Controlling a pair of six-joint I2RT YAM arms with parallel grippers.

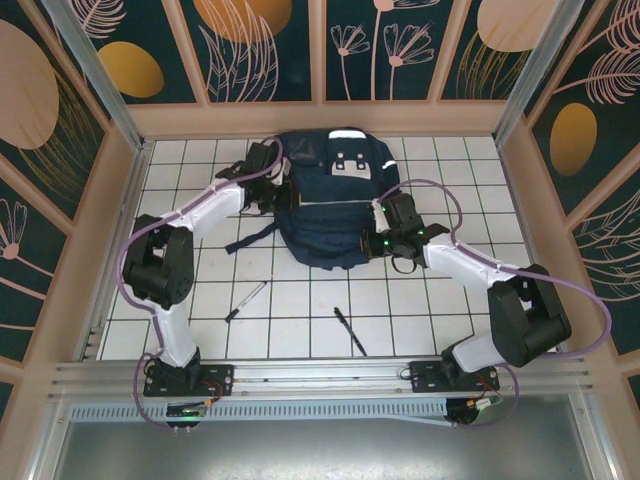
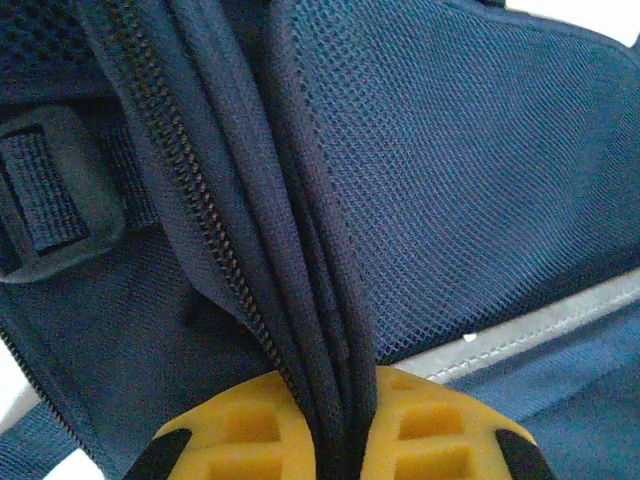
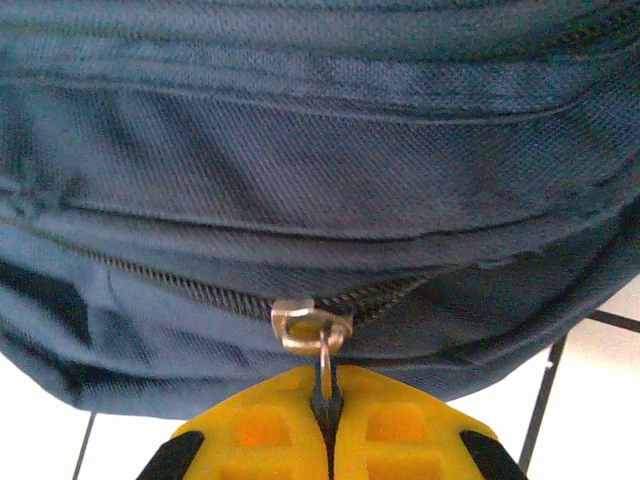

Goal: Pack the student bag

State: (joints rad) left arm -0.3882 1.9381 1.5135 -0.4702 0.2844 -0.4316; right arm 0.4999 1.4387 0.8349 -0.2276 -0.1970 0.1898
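Observation:
The student bag (image 1: 325,205), navy blue with a light grey patch at its far end, lies flat in the middle of the tiled table. My left gripper (image 1: 272,190) is at the bag's left side. In the left wrist view its yellow fingers (image 2: 240,440) are shut on a bunched fold of the bag's fabric (image 2: 320,300) beside a zipper track. My right gripper (image 1: 377,240) is at the bag's near right corner. There it (image 3: 329,440) is shut on the thin metal zipper pull (image 3: 327,372) that hangs from the slider (image 3: 310,328). To the slider's right the zipper gapes a little.
Two pens lie on the table in front of the bag: a silver and black one (image 1: 245,300) at the left and a black one (image 1: 350,331) nearer the middle. Wooden walls ring the table, and a dark strap (image 1: 252,237) trails from the bag's left side.

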